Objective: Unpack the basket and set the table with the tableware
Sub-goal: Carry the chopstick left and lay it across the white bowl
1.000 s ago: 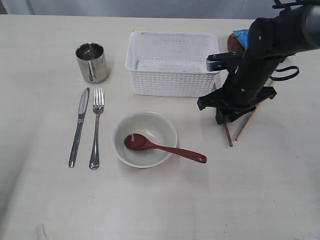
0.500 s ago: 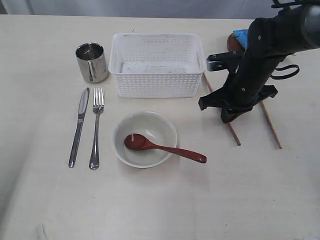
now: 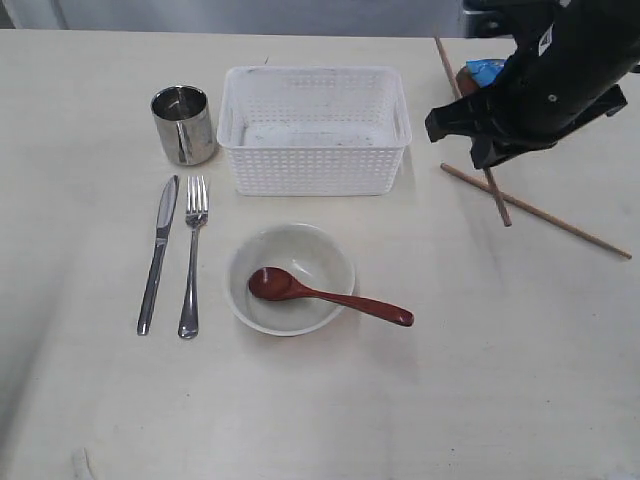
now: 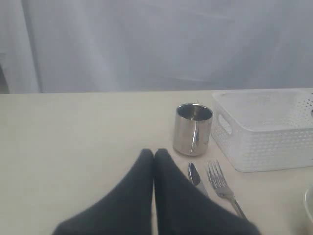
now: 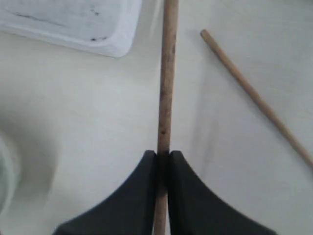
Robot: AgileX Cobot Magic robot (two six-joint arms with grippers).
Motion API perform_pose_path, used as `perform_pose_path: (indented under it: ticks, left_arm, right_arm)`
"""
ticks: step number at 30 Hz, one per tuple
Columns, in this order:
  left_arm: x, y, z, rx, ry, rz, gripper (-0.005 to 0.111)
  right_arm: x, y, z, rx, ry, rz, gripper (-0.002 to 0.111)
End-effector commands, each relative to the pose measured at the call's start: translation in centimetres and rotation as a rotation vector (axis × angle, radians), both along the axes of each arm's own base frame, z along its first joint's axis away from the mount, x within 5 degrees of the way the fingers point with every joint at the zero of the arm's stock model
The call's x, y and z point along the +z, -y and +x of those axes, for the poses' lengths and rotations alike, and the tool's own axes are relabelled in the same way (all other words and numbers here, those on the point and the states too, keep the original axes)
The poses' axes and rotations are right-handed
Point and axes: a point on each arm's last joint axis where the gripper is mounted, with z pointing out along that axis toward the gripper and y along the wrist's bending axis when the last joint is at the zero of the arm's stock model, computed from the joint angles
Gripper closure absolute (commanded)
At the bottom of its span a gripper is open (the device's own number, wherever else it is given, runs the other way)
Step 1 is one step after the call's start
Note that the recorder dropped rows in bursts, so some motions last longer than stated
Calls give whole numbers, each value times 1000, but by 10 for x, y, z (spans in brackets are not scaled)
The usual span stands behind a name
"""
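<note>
Right of the basket point(image 3: 315, 165), your right gripper point(image 5: 163, 154) is clenched on 1 chopstick point(image 5: 166, 73); the other chopstick point(image 3: 560, 218) lies on the table point(image 3: 480, 380) near it. Your left gripper point(image 4: 154, 154) is closed on nothing, facing the cup point(image 4: 193, 129) and knife point(image 4: 196, 177).

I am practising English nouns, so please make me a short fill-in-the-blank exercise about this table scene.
1. The spoon has its head inside the ___.
2. In the exterior view, the cup stands just left of the ___.
3. The right gripper is shut on one ___.

Missing words: bowl; basket; chopstick.
</note>
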Motion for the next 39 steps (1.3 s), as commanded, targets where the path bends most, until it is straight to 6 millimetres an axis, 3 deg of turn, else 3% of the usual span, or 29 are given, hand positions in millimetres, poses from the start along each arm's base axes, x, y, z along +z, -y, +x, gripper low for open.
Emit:
perform_pose_path:
  ticks: [1, 9, 17, 22, 27, 39]
  left_arm:
    - [0, 0, 0, -1, 11, -5, 107]
    - [0, 0, 0, -1, 11, -5, 107]
    - [0, 0, 0, -1, 11, -5, 107]
    - [0, 0, 0, -1, 11, -5, 107]
    - [0, 0, 0, -1, 11, -5, 107]
    - [0, 0, 0, -1, 11, -5, 107]
  right_arm:
    - [22, -28, -32, 110, -40, 103, 109]
    - [19, -88, -73, 279, -136, 188, 109]
    - [-30, -130, -91, 379, -283, 89, 109]
    - [-55, -138, -87, 362, -322, 58, 109]
    - [-67, -140, -85, 355, -342, 38, 109]
    - [-67, -143, -81, 357, -292, 59, 109]
